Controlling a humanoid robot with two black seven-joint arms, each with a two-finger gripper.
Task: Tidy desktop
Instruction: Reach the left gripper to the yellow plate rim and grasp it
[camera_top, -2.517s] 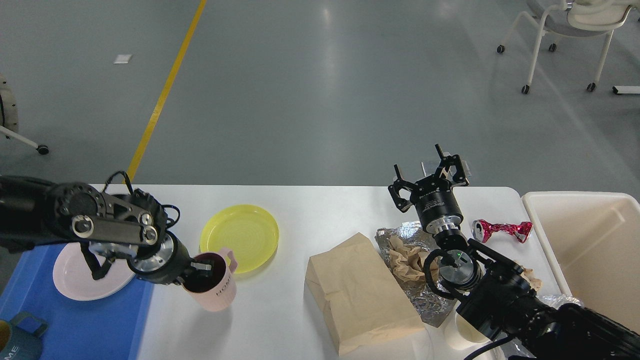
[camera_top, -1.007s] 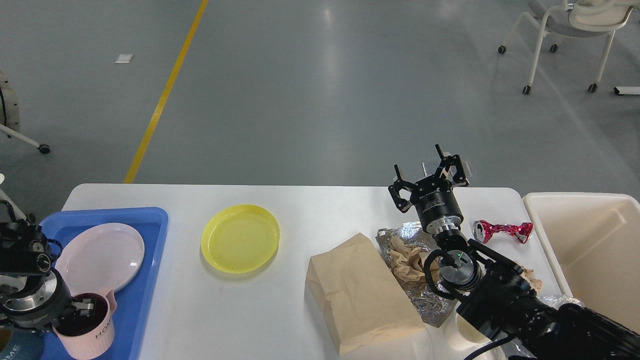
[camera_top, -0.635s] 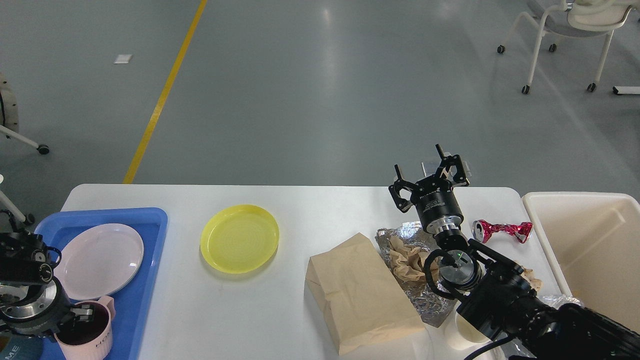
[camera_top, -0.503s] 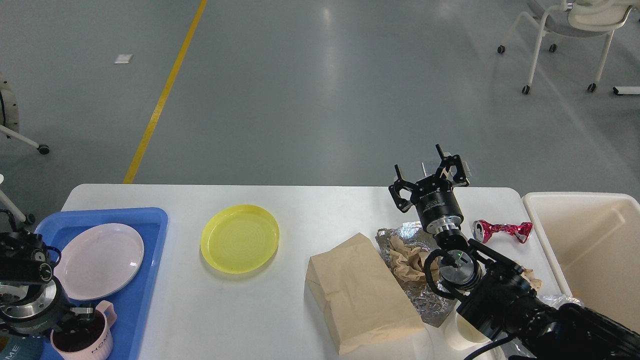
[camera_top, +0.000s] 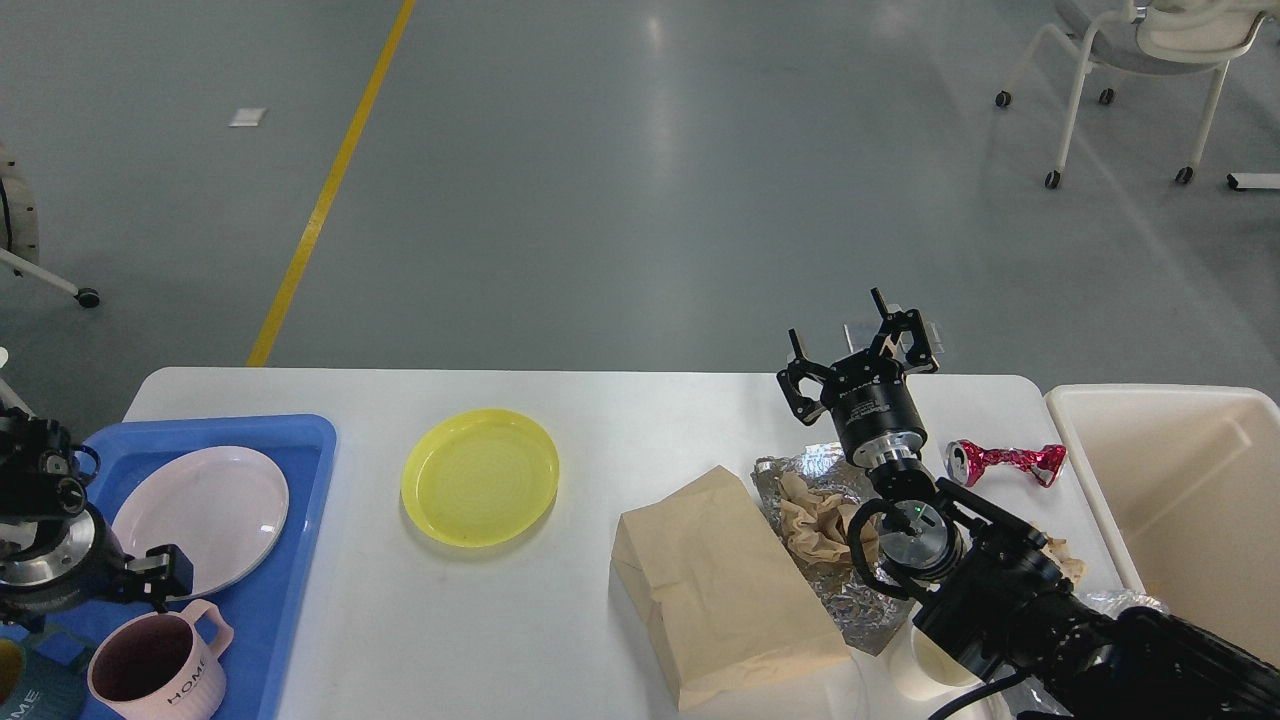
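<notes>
While the right claw (camera_top: 858, 345) hovers spread, the desktop (camera_top: 590, 640) lies beneath.

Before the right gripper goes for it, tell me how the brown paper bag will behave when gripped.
The brown paper bag lies flat and creased on the desktop, so it probably crumples rather than staying stiff. It looks light and near empty, likely sliding if pushed. One edge touches the crumpled foil, which may drag along.

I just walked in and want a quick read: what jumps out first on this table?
The bright yellow plate sits alone on the white desktop, left of centre. At right, a brown paper bag lies against crumpled foil, beneath the raised, open right gripper. A pink mug stands on the blue tray at far left.
</notes>
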